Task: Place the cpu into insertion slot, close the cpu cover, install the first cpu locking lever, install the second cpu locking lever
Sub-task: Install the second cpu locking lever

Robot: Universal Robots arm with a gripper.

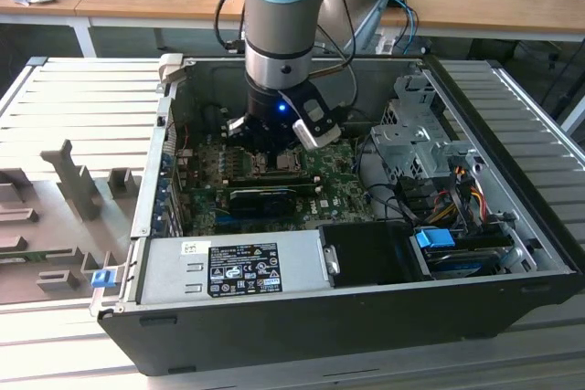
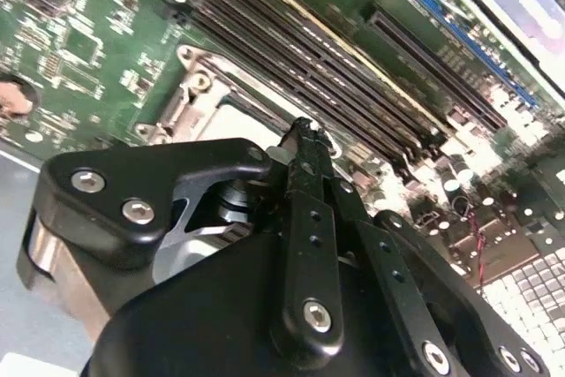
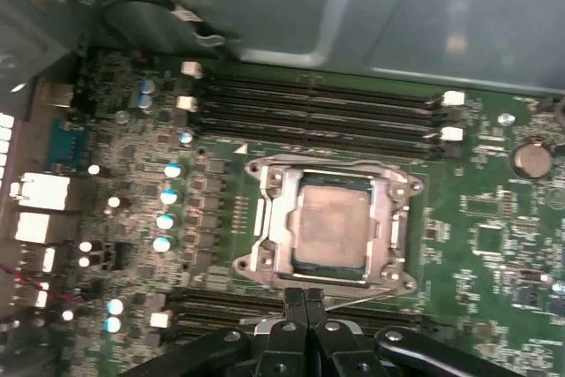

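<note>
- While the arm (image 1: pixel 283 34) reaches down into the open case (image 1: pixel 512 253), the gripper (image 3: pixel 304 299) sits low over the board (image 3: pixel 494 245), its tips right at the near edge of the socket.
- Its two fingers (image 3: pixel 295 306) are pressed together with nothing between them, judging from the first wrist view; it carries no part.
- The cpu (image 3: pixel 330 225) already lies flat in the slot (image 3: pixel 265 218), its pale metal top showing through the window of the cover (image 3: pixel 381 218), which appears folded down around it.
- A thin lever (image 3: pixel 357 299) runs along the socket edge just beside the fingertips; whether it is hooked under its catch I cannot tell.
- Risk: a thin lever could slip off the closed tips if they push it off-centre, and it would spring back up.
- Risk: the memory slots (image 3: pixel 318 108) and small capacitors (image 3: pixel 165 218) stand near the socket, so a sideways skid could strike them.
- Risk: if the cover is not fully seated, forcing a lever down could stress the chip or the pins below.
</note>
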